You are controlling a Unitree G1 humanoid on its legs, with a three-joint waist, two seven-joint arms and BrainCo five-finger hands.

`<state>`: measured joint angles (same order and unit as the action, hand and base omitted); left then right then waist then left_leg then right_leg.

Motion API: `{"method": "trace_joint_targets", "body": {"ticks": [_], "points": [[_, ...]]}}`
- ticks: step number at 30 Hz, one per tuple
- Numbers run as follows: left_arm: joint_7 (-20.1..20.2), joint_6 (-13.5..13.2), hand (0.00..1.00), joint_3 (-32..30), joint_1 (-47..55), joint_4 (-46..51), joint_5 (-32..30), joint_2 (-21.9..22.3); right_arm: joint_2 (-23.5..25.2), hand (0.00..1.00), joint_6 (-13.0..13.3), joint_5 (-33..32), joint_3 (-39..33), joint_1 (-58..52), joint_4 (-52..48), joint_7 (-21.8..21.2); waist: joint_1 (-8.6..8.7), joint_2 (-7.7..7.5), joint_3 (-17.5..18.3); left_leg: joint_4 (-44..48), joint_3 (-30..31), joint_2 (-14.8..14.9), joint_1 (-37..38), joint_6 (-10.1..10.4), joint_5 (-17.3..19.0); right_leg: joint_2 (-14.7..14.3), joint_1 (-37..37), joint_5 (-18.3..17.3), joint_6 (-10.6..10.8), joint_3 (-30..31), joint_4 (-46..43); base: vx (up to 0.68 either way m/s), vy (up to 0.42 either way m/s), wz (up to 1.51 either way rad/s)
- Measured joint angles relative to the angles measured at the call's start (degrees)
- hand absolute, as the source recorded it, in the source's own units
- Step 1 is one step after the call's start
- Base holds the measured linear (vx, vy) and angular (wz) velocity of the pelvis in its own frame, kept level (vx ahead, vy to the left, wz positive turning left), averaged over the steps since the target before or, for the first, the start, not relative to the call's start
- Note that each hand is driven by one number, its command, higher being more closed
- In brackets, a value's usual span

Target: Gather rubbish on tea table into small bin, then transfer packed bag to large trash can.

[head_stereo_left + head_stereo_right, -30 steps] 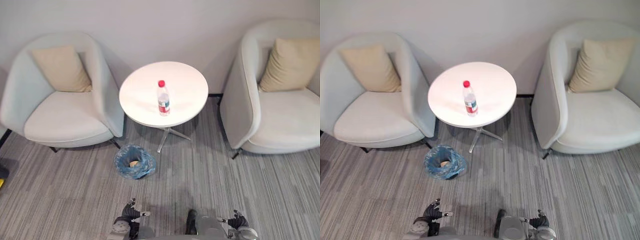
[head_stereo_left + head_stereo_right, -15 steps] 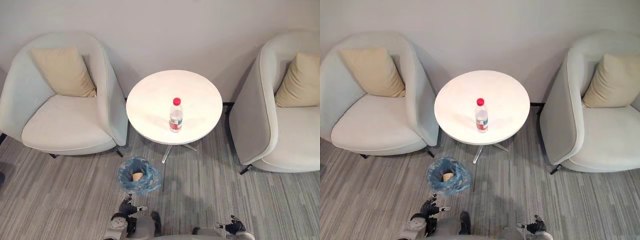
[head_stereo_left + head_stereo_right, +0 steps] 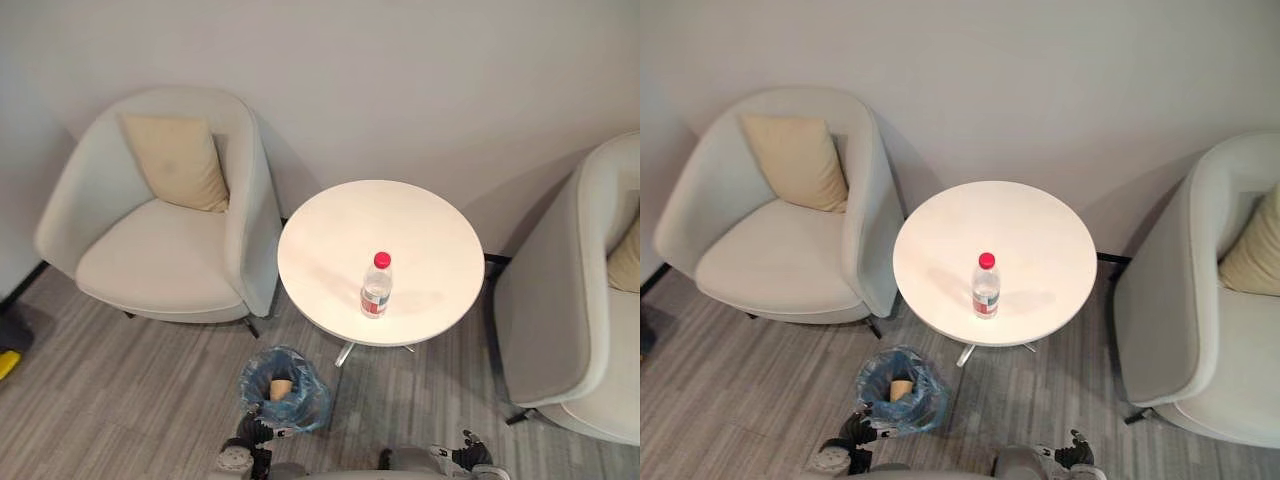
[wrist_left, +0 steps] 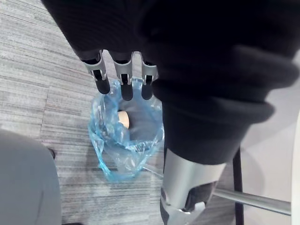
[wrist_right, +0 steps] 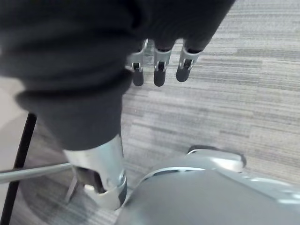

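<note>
A clear plastic bottle (image 3: 377,286) with a red cap stands upright on the round white tea table (image 3: 420,225), toward its front edge. On the carpet in front of the table's left side sits a small bin (image 3: 285,388) lined with a blue bag, with a tan cup (image 4: 123,118) inside. My left hand (image 3: 256,431) hangs low just in front of the bin, fingers (image 4: 123,83) relaxed and holding nothing. My right hand (image 3: 468,455) hangs at the lower right above bare carpet, fingers (image 5: 159,71) relaxed and empty.
A pale armchair (image 3: 170,250) with a beige cushion (image 3: 180,160) stands left of the table. A second pale armchair (image 3: 570,340) stands right of it. The table's metal legs (image 3: 347,352) spread behind the bin. Grey striped carpet (image 3: 110,400) lies in front.
The camera has shifted, so the table, bin and left chair sit further right and lower. Both hands hang much as before.
</note>
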<state>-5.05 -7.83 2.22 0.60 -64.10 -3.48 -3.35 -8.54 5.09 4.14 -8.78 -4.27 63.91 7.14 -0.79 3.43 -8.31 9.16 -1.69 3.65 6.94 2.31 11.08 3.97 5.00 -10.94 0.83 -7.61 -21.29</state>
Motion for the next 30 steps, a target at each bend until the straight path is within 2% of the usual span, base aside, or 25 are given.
{"method": "trace_joint_targets", "body": {"ticks": [1, 2, 6, 9, 10, 13, 19, 20, 21, 22, 23, 25, 27, 29, 30], "points": [[0.0, 0.0, 0.00, -0.1, 0.4, 0.0, 0.0, 0.3, -0.1, 0.00, -0.1, 0.0, -0.4, 0.0, 0.0, 0.1, 0.21, 0.65, 0.4, -0.8, 0.1, 0.5, 0.3, 0.8, -0.5, -0.6, -0.7, 0.2, -0.3, -0.4, 1.1, 0.15, -0.116, 0.06], [0.0, 0.0, 0.00, -0.2, 0.5, 0.0, 0.0, 0.3, -0.1, 0.00, -0.3, 0.0, -0.4, -0.1, 0.3, 0.1, 0.18, 0.69, 0.4, -1.1, 0.1, 0.7, 0.9, 1.1, -0.7, -0.9, -1.4, 0.2, -0.3, -0.5, 1.7, 0.13, -0.100, 0.04], [0.1, 0.1, 0.00, -0.4, 0.6, -0.1, -0.1, 0.4, 0.7, 0.00, -0.5, 0.0, -0.3, -1.6, 0.5, 0.2, 0.18, -0.32, 0.4, -1.3, 0.9, 1.5, 2.8, 1.6, -1.1, -1.7, -6.0, 0.6, -0.9, -1.9, 5.4, 0.06, -0.059, 0.13], [0.1, 0.1, 0.00, -0.6, 0.6, 0.0, -0.1, 0.3, 0.6, 0.00, -0.5, 0.5, -0.3, -1.4, 0.6, 0.2, -0.02, -0.49, 0.6, -1.4, 1.7, 1.2, 2.1, 1.9, -1.7, -1.7, -7.0, 2.5, -0.6, -2.2, 8.5, -0.02, 0.023, 0.08], [0.1, 0.1, 0.00, -0.6, 0.6, 0.0, -0.1, 0.2, 0.5, 0.00, -0.5, 0.7, -0.3, -1.4, 0.5, 0.2, 0.00, -0.56, 0.7, -1.4, 1.7, 1.0, 1.8, 1.8, -2.0, -1.6, -7.1, 3.1, -0.5, -2.3, 9.2, -0.04, 0.024, 0.08], [0.0, 0.0, 0.00, -0.7, 0.5, 0.1, -0.1, -0.6, 1.2, 0.00, -0.4, 0.9, 0.6, -1.1, 0.5, 0.2, -0.02, -2.21, 0.5, -1.5, 2.1, -0.4, 0.5, 1.1, -4.6, -0.8, -8.1, 5.9, -0.2, -2.7, 13.5, -0.06, 0.022, 0.10], [-0.1, -0.1, 0.00, -0.6, 0.5, 0.0, -0.1, -0.8, 1.0, 0.00, 0.2, 1.1, 2.2, -0.7, 0.4, 0.5, -0.02, -2.29, 0.6, -3.5, 3.1, -0.6, 0.4, 0.6, -5.1, -1.2, -9.8, 9.8, -0.2, -3.5, 18.3, -0.10, 0.034, 0.10], [0.0, -0.1, 0.00, -0.9, 0.4, 0.0, -0.3, -1.3, -0.1, 0.00, -0.1, 1.7, 0.6, 0.7, 0.7, 0.0, 0.16, -2.57, 0.5, -4.6, 3.2, -0.3, 0.6, 0.6, -5.1, -1.6, -9.7, 10.5, -0.2, -3.5, 19.0, -0.16, 0.015, 0.02], [0.0, -0.1, 0.00, -1.3, 0.5, 0.1, -0.8, -1.9, -2.4, 0.00, -0.1, 2.2, 0.2, 1.7, 0.6, 0.1, 0.09, -2.11, 0.6, -6.0, 3.0, 0.0, 1.1, 0.6, -5.0, -1.9, -9.7, 11.1, -0.1, -3.3, 19.7, -0.20, 0.023, 0.00], [0.5, 0.1, 0.00, -1.3, 0.6, 0.1, -1.2, -3.2, -6.4, 0.00, -0.4, -0.1, 0.6, 2.3, 0.3, -2.7, -0.13, -1.88, 0.5, -7.3, 3.0, -0.2, 1.4, 0.5, -5.0, -1.9, -9.8, 11.6, 0.2, -3.3, 20.6, -0.18, 0.021, 0.01], [1.0, 0.1, 0.00, -1.2, 0.6, 0.0, -1.2, -3.4, -8.1, 0.00, -0.4, -1.4, 0.0, 2.3, -0.5, -3.9, -0.12, -1.93, 0.6, -7.4, 3.2, -0.3, 1.1, 0.6, -5.0, -1.8, -9.9, 12.1, 0.3, -3.3, 21.2, -0.18, 0.026, 0.07], [1.1, 0.0, 0.00, -1.4, 2.5, -0.1, -1.2, -5.3, -9.8, 0.00, 0.6, -2.5, -2.0, 1.8, -4.5, -2.8, -0.29, -2.46, 0.7, -7.4, 3.4, -0.1, 0.7, 0.6, -5.0, -1.8, -10.3, 13.2, 0.2, -3.3, 22.7, -0.14, -0.006, 0.02], [1.2, 0.3, 0.00, -1.7, 4.3, -0.2, -1.2, -5.9, -10.1, 0.00, 0.6, -2.6, 0.3, -0.1, -13.0, -3.0, -0.12, -2.56, 0.8, -8.0, 3.3, 0.1, 0.5, 0.9, -4.8, -1.9, -10.1, 13.5, 0.1, -2.9, 23.5, -0.09, -0.025, -0.09], [1.5, 0.3, 0.00, -1.3, 4.7, 0.2, -1.1, -5.6, -11.5, 0.00, 1.5, -1.8, 2.7, -3.8, -28.6, -4.1, 0.37, -2.05, 1.0, -8.4, 3.1, 0.1, -0.4, 1.0, -4.8, -2.2, -8.6, 13.6, 0.2, -1.6, 23.5, -0.06, -0.015, -0.05], [1.6, 0.2, 0.00, -1.2, 4.8, 0.3, -1.1, -5.6, -11.7, 0.00, 2.1, -1.6, 2.5, -4.4, -30.0, -4.3, 0.37, -2.01, 1.0, -8.4, 3.2, 0.2, -0.5, 1.0, -4.8, -2.3, -8.6, 13.6, 0.2, -1.6, 23.4, -0.03, -0.016, 0.04]]}}
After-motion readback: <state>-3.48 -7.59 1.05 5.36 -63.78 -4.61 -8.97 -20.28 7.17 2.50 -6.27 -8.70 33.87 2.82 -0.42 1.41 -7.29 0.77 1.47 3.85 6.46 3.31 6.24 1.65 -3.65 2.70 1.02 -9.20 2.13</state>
